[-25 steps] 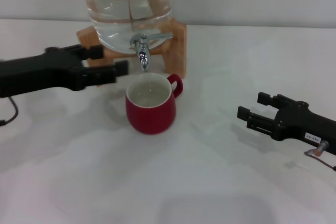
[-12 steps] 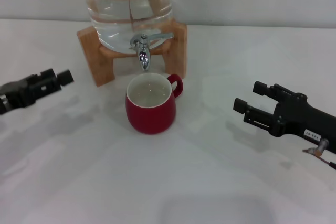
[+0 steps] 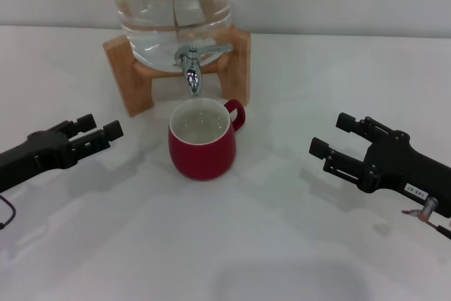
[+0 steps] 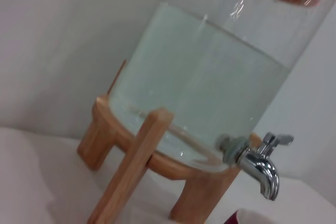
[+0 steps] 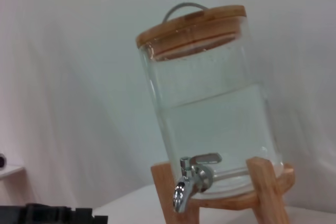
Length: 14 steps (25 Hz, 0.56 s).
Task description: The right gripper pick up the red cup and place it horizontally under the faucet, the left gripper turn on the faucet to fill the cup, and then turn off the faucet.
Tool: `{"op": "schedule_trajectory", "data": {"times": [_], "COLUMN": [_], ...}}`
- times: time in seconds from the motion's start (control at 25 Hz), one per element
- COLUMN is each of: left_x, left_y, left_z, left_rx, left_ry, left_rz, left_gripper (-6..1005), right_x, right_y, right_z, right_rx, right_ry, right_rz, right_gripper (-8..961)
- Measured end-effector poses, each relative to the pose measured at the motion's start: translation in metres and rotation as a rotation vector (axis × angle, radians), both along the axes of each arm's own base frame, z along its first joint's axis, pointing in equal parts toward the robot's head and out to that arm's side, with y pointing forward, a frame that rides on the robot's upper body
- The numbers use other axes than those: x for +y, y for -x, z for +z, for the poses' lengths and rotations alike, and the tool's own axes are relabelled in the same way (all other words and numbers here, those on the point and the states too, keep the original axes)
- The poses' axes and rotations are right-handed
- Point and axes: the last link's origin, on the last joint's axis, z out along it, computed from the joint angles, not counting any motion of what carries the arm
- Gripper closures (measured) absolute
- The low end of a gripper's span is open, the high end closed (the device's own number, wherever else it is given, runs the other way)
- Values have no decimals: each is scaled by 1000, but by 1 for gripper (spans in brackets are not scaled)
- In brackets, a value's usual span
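From my head view the water jar (image 3: 173, 12) is cut off at the top. The red cup (image 3: 202, 139) stands upright on the tabletop (image 3: 282, 244), directly under the faucet (image 3: 191, 68), cream inside. My left gripper (image 3: 101, 130) and right gripper (image 3: 330, 139) flank it, both spread wide, holding nothing.

Head view: water jar (image 3: 173, 5) top cut off.

Glossy red cup (image 3: 202, 140), chrome faucet (image 3: 191, 65), wooden stand (image 3: 134, 75)
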Motion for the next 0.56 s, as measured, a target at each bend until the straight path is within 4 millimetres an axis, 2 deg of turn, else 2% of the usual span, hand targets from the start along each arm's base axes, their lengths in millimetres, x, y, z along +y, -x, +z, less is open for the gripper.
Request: {"op": "schedule_trajectory", "data": {"times": [0.56], "left_x": [-2], "left_y": [-1], "left_z": [-1], "left_rx": [-13], "left_ry": [9], "left_rz": [0], "left_gripper": [119], "right_x": [-4], "right_y": [-3], "right_z": [2], "right_rx": [10], "right_ry": [5], "right_rz": [-1], "right_gripper": [185]}}
